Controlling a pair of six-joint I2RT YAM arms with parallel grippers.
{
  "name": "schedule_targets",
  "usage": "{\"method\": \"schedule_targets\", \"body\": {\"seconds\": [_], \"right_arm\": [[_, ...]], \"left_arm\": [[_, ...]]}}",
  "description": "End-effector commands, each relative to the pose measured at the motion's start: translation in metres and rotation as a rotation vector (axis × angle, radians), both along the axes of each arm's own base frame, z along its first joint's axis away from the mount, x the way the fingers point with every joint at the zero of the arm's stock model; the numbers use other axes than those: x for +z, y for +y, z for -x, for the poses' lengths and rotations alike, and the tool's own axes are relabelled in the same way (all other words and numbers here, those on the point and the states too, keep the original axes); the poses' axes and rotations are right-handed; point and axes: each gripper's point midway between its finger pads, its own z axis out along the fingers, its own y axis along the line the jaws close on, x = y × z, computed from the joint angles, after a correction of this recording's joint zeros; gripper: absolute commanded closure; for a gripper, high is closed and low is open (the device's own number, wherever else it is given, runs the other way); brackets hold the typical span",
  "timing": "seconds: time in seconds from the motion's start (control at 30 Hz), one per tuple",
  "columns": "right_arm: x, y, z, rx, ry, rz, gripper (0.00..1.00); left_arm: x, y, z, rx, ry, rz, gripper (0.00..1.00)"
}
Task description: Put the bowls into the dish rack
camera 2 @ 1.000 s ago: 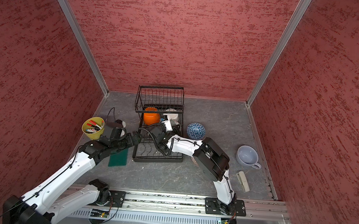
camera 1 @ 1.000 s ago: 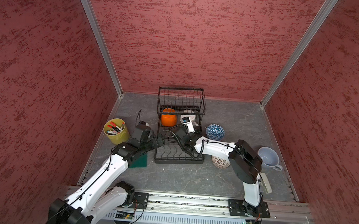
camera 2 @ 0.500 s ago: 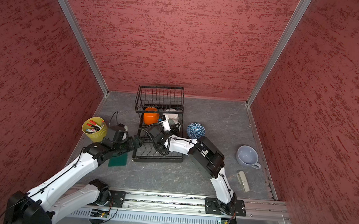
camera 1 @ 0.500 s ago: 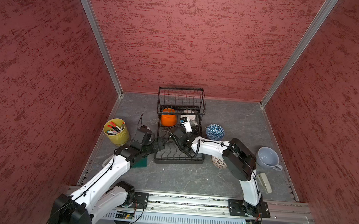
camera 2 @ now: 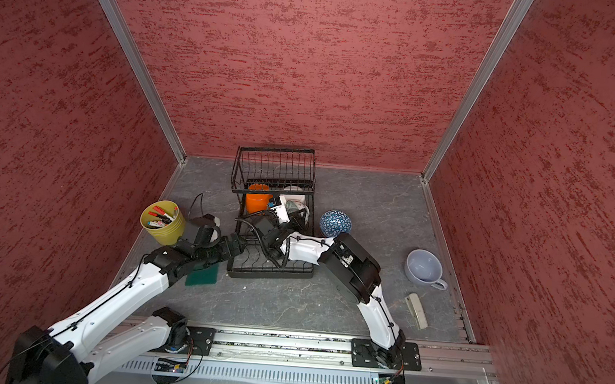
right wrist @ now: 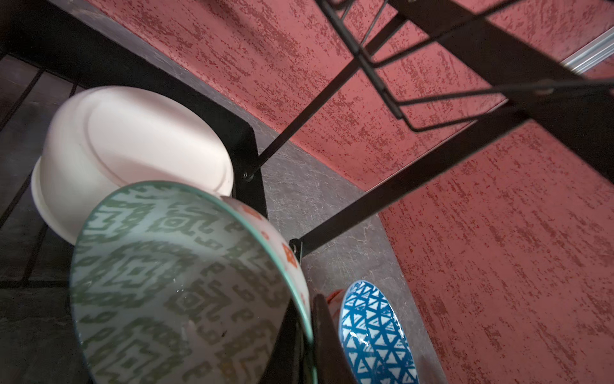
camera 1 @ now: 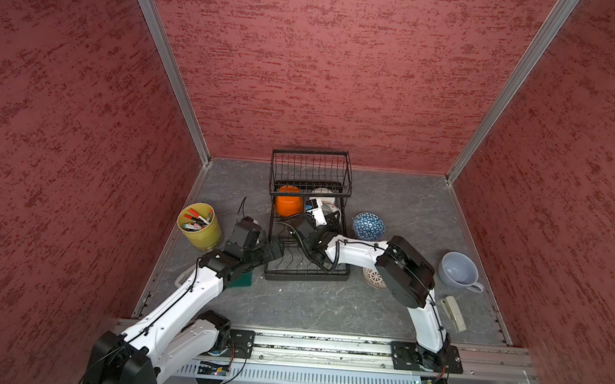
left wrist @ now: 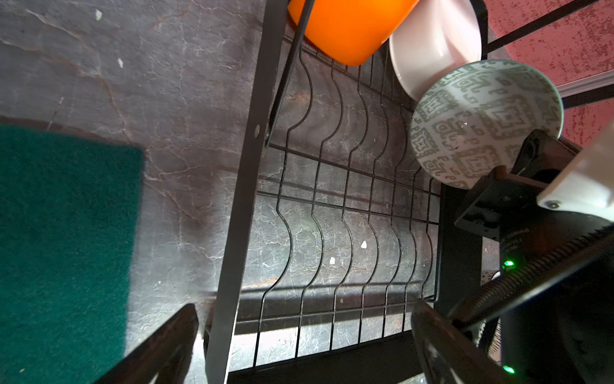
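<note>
Rim of the green-patterned bowl (right wrist: 172, 282) is clamped in the right gripper (right wrist: 305, 335), standing on edge over the slots of the rack (left wrist: 239, 199), just beside the white bowl (right wrist: 133, 149); left gripper (left wrist: 302, 309) hovers nearby, fingers apart, empty.

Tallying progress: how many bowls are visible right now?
5: orange bowl, white bowl, grey-green bowl in the dish rack; blue bowl beside it; lattice bowl under the right arm. Others may be hidden.

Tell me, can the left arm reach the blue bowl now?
Probably not easily: the blue bowl sits beyond the dish rack, and the right arm lies across the way.
</note>
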Motion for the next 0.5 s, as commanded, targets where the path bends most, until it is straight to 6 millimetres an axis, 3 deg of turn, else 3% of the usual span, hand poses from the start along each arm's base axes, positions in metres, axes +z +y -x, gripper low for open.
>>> {"method": "schedule_targets", "body": {"seconds": [0.0, 0.47], "right_arm": [[0.018, -0.001, -0.005, -0.043, -0.084, -0.014, 1.00], [-0.001, 0.005, -0.002, -0.021, -0.046, 0.010, 1.00]], "left_arm": [[0.004, -0.002, -0.003, -0.002, -0.025, 0.012, 0.00], [0.005, -0.002, -0.003, -0.002, -0.030, 0.009, 0.00]]}}
